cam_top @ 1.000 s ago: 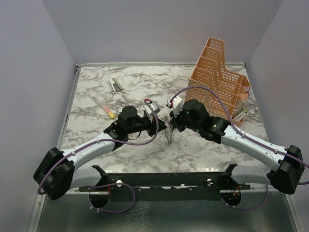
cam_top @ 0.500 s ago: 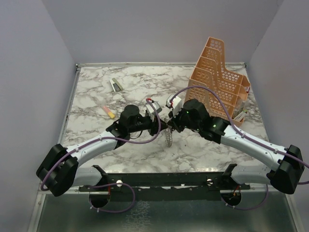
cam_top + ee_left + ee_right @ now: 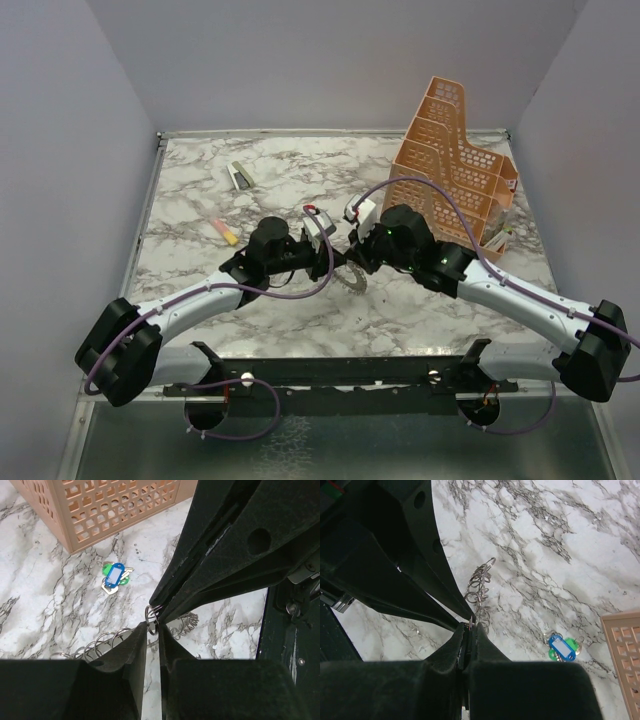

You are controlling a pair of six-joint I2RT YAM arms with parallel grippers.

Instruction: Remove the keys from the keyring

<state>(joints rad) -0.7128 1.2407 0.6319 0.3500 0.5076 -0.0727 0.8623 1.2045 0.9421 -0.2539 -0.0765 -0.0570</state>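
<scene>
The keyring [image 3: 352,280], fringed with small silvery rings [image 3: 478,586], apparently hangs tilted.

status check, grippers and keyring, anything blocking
right gripper jaws shut on keyring. left gripper jaws nearly closed at same loop, grip unclear. blue tag lies clear on the table.

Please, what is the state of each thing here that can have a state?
left gripper, almost closed, pinching a small ring of the keyring
right gripper, shut on the keyring
keyring, held by both grippers, small rings on it
blue key tag, lying flat on the table
orange file organizer, standing upright
</scene>
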